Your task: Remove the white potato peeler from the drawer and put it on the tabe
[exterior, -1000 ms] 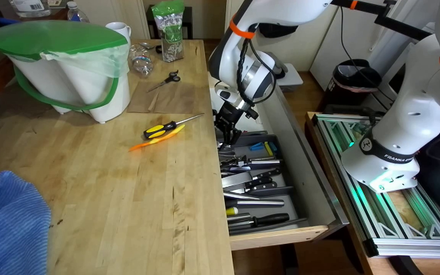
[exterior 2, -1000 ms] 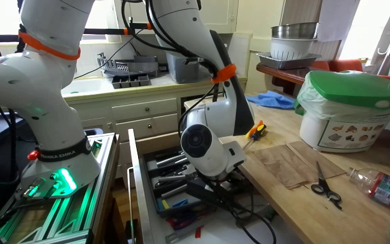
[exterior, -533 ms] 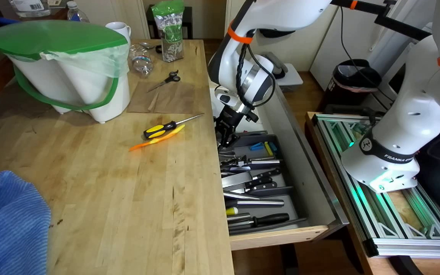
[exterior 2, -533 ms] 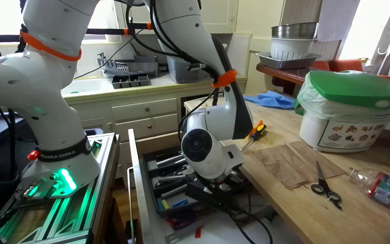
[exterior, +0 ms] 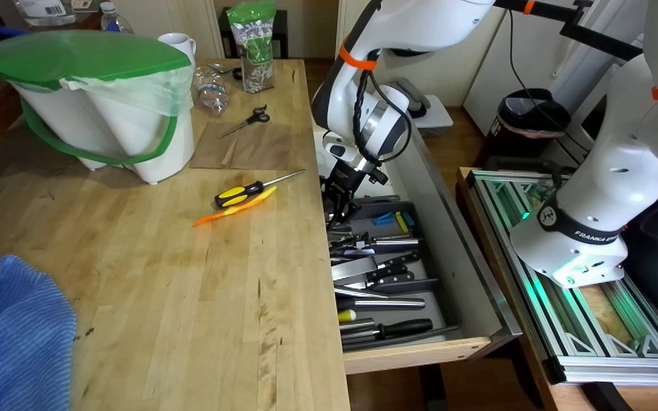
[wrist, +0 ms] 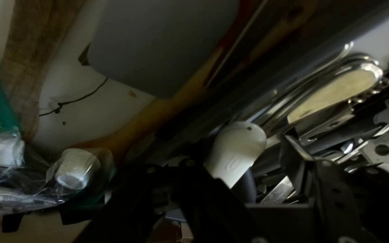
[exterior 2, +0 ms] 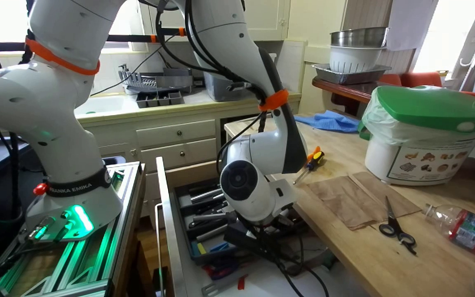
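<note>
Lying between the jaws of your claw in the wrist view, the white peeler showed you only a smooth, round-ended handle with a small dark spot and an oval mark. It was inside the open drawer, and just beside your claw ran the edge of the surface, its pale wood streaked with darker grain. To the right of the claw in the wrist view you had glossy metal cutlery, thin and rounded at the ends. Up ahead of the claw was a broad, flat, matte grey blade; to the claw's left lay a grained brown wooden piece and crinkled clear plastic around stubby white pieces. In an exterior view, a grey tray just beside the claw held black-handled knives. Higher than the claw, on the surface, you could see a screwdriver just beside a slim orange-and-yellow tool, and, farther from the claw, a white bin under a glossy green lid. Your claw stood fairly wide, with a gap between the handle and the jaw on the right of the wrist view. The other jaw stood close to the handle, but you could not tell whether they touched.
</note>
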{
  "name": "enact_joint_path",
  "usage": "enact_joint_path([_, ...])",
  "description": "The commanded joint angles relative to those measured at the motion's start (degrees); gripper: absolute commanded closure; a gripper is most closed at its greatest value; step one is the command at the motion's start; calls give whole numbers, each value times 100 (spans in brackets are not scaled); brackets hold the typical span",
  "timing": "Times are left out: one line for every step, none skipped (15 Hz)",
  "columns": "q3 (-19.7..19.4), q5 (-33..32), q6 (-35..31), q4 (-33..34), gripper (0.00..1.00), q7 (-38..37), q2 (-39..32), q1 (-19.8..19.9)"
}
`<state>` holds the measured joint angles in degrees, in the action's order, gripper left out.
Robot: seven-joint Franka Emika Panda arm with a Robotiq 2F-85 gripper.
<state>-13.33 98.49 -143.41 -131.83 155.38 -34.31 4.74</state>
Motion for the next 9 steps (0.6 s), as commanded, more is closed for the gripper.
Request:
enact_joint_path([36,76,99,102,65,315,-117,106])
enact_joint_path([34,74,86,96,66,314,-101,99])
enact_joint_path([29,76,63,88,75,315,-81,91])
enact_joint_path([28,92,51,74,83,316,-46,87])
enact_joint_path([27,124,51,42,89,318,36,92])
enact_joint_path([34,150,67,2,91,322,82,100])
enact_joint_path([37,176,54,-83,91,320,152,93])
enact_joint_path([37,182,81,-189,91,322,290,96])
enact_joint_path([38,174,114,-363,91,322,471,93])
